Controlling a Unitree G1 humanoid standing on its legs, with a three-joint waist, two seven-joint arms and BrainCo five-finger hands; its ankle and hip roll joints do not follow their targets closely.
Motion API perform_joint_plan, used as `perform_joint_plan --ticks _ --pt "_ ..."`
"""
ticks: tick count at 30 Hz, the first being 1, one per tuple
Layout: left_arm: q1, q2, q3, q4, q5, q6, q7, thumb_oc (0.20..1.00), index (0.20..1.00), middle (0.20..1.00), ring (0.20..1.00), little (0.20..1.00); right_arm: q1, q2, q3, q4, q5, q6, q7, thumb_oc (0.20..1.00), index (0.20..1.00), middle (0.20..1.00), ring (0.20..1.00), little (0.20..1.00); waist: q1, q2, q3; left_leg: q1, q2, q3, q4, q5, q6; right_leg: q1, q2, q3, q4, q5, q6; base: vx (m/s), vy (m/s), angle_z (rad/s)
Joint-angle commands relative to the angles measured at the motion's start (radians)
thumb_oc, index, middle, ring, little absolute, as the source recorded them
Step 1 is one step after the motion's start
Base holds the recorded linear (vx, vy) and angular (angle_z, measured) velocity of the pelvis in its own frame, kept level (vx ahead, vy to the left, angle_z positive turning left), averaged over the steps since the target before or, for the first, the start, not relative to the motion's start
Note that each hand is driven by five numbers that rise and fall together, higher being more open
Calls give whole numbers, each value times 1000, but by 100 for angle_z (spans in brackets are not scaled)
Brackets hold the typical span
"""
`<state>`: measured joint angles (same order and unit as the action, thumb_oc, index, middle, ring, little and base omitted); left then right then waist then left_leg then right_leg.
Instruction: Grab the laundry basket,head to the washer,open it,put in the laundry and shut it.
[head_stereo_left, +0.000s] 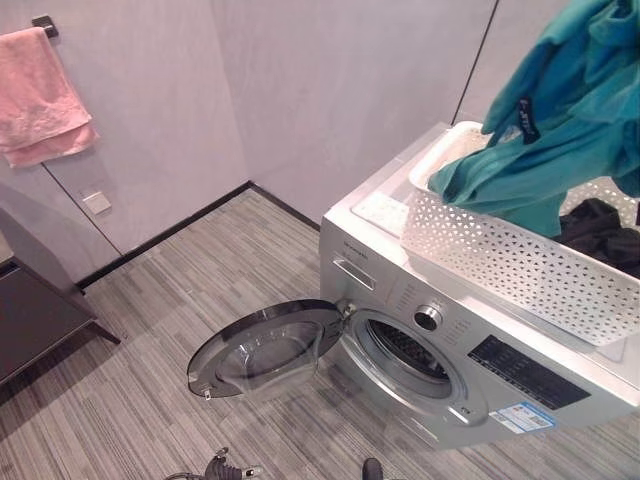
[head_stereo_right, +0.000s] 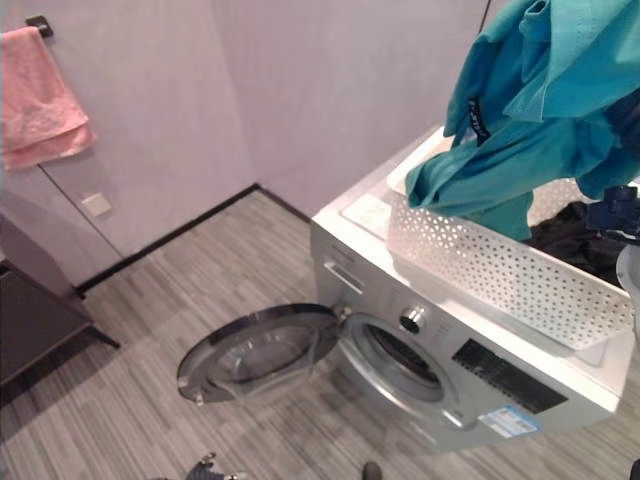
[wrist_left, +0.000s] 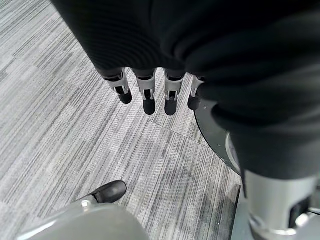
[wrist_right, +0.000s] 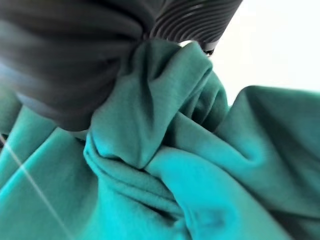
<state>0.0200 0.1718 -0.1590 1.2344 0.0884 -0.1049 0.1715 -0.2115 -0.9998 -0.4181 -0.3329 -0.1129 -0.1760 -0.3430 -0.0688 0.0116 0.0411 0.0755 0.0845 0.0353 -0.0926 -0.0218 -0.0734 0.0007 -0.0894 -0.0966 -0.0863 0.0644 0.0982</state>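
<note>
A silver front-loading washer (head_stereo_left: 400, 290) stands by the wall, its round door (head_stereo_left: 265, 350) swung wide open to the left and the drum opening (head_stereo_left: 405, 355) exposed. On its top rests a white perforated laundry basket (head_stereo_left: 500, 255) holding dark clothes (head_stereo_left: 600, 230). A teal garment (head_stereo_left: 560, 130) hangs lifted above the basket, its lower end still draped over the rim. In the right wrist view my right hand (wrist_right: 65, 75) is closed on the bunched teal cloth (wrist_right: 165, 150). My left hand (wrist_left: 146, 95) hangs over the floor, fingers straight and empty, near the door's edge (wrist_left: 215, 130).
A pink towel (head_stereo_left: 40, 95) hangs from a hook on the left wall, above a small wall plate (head_stereo_left: 97, 203). A dark low bench (head_stereo_left: 30, 315) stands at the far left. Grey striped floor (head_stereo_left: 150, 300) spreads in front of the washer.
</note>
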Motion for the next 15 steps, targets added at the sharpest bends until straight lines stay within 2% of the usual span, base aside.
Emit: perform_joint_plan --ticks 1,5,10,12,15 --pt "-52 19 -17 95 23 -19 -2 1000 1000 1000 1000 1000 -35 51 -92 -29 5 -48 -25 200 200 200 200 200 8 -87 -42 65 -56 -15 5 -103 78 -83 -105 66 132 -1 93 -52 116 -14" --pt "-41 20 18 101 23 -18 2 1000 1000 1000 1000 1000 78 141 -175 -77 -13 -39 -43 200 200 200 200 200 -3 -95 -40 64 -85 0 5 -108 95 -94 -131 75 138 23 109 -61 121 -10" --pt "-33 21 23 107 47 -16 0 1000 1000 1000 1000 1000 181 225 -220 -94 -9 -29 -35 200 200 200 200 200 -19 -101 -38 69 -100 0 5 -118 105 -100 -147 77 148 28 118 -43 80 -5" --pt "-32 22 17 112 61 -13 -1 1000 1000 1000 1000 1000 229 274 -225 -98 -6 -25 -32 200 200 200 200 200 -31 -106 -29 67 -112 3 5 -117 111 -113 -156 88 159 48 122 -105 119 4" --pt "-33 29 24 116 75 -16 4 1000 1000 1000 1000 1000 268 336 -186 -107 -6 -22 -13 200 200 200 200 200 -53 -108 -6 73 -130 29 5 -120 119 -145 -168 119 164 110 134 -101 88 -13"
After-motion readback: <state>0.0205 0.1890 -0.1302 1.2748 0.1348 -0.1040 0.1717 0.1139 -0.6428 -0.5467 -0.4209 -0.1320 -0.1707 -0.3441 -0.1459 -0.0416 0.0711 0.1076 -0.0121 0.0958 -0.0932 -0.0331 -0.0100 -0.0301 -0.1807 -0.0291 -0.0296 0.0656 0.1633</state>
